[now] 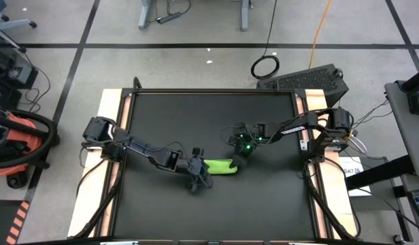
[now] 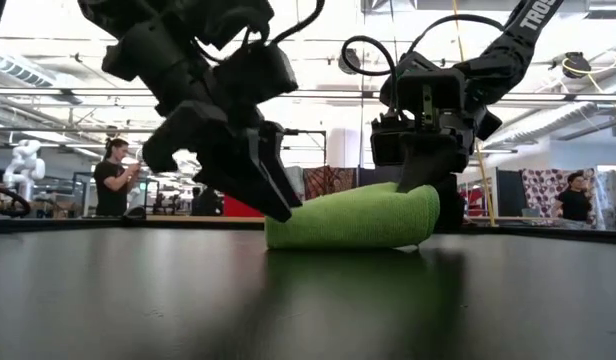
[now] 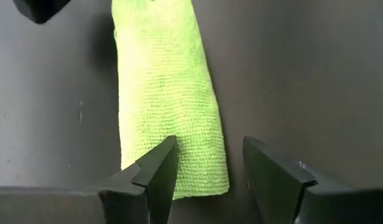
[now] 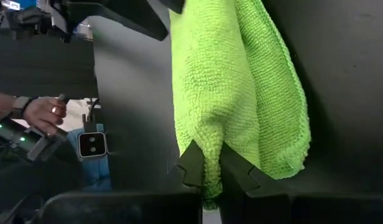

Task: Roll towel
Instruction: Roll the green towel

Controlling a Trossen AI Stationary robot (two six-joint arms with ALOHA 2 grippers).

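Observation:
The lime-green towel (image 1: 222, 166) lies as a short thick roll on the black mat (image 1: 209, 211), its long side resting on the mat (image 2: 353, 220). My left gripper (image 1: 199, 178) is open at the roll's left end, with one finger over the cloth and the other beside it in the left wrist view (image 3: 210, 142). My right gripper (image 1: 240, 155) is shut on the roll's right end (image 2: 418, 180). My right gripper pinches a bulge of cloth at the roll's right end (image 4: 211, 177) between its two fingers (image 4: 193, 163). It comes slanting down from the table's right and far side. The roll stays lying on the mat. Whether my left gripper touches the towel, I cannot tell.
The mat is ringed by a dark frame and wooden table edges (image 1: 107, 184). An orange-and-black vacuum (image 1: 19, 146) stands on the floor at the left. People stand in the room beyond the table (image 2: 113, 178), and a hand shows in the right wrist view (image 4: 42, 113).

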